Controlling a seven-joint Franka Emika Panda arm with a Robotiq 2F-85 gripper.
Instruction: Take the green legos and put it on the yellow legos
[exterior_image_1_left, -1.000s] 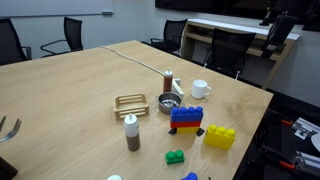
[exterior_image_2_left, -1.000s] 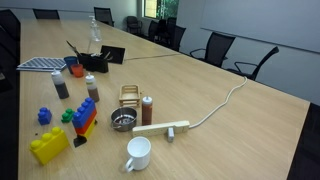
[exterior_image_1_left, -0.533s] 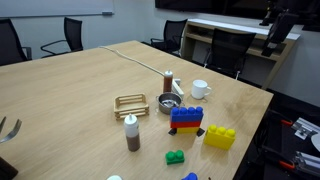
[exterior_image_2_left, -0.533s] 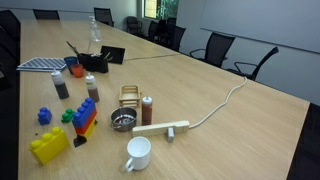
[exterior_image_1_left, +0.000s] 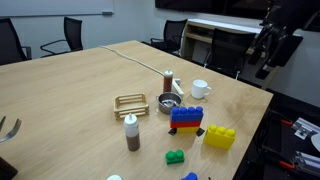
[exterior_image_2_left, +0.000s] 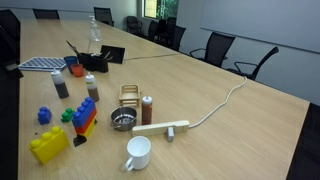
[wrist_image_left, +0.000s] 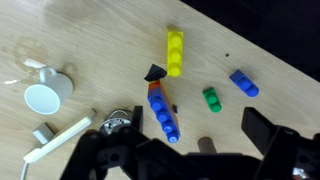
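Observation:
The green legos (exterior_image_1_left: 175, 157) lies on the wooden table near its front edge, also in an exterior view (exterior_image_2_left: 67, 116) and in the wrist view (wrist_image_left: 212, 98). The yellow legos (exterior_image_1_left: 220, 136) sits a short way from it, also in an exterior view (exterior_image_2_left: 48, 146) and in the wrist view (wrist_image_left: 175, 52). My gripper (exterior_image_1_left: 270, 48) hangs high above the table's far corner, well away from both. In the wrist view its fingers (wrist_image_left: 175, 140) stand wide apart and empty.
A blue-and-red brick stack (exterior_image_1_left: 186, 118) stands beside the green and yellow legos. A blue brick (wrist_image_left: 244, 82), a white mug (exterior_image_1_left: 200, 89), a metal pot (exterior_image_1_left: 168, 104), a brown bottle (exterior_image_1_left: 131, 132) and a wooden rack (exterior_image_1_left: 131, 101) are nearby. Office chairs ring the table.
My arm has come lower and further into the exterior view at the top right. Nothing on the table has moved.

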